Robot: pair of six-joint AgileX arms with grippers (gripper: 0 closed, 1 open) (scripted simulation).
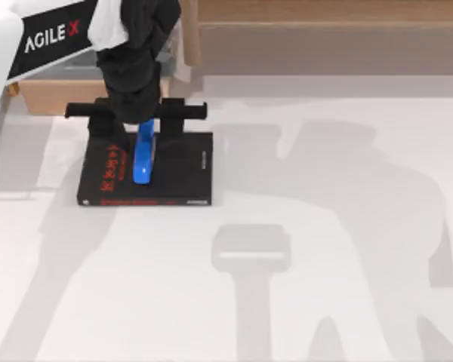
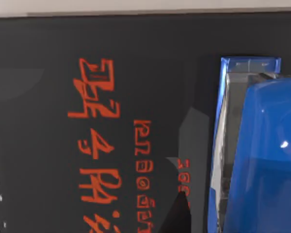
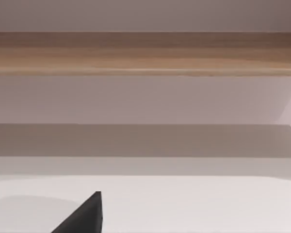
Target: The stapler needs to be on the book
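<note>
The black book (image 1: 183,175) with red lettering lies flat at the table's back left. The bright blue stapler (image 1: 143,161) rests lengthwise on its cover, near the middle. My left gripper (image 1: 137,130) hangs directly over the book's far edge, with its fingers closed around the stapler's far end. In the left wrist view the book's cover (image 2: 111,73) is close below, with the stapler (image 2: 266,160) beside the red letters. A dark part of my right gripper (image 3: 87,216) shows in the right wrist view, above bare table.
A wooden ledge (image 1: 325,15) runs along the back of the white table (image 1: 325,226). A tan box (image 1: 49,96) sits behind the book at the far left. Arm shadows fall across the middle and right of the table.
</note>
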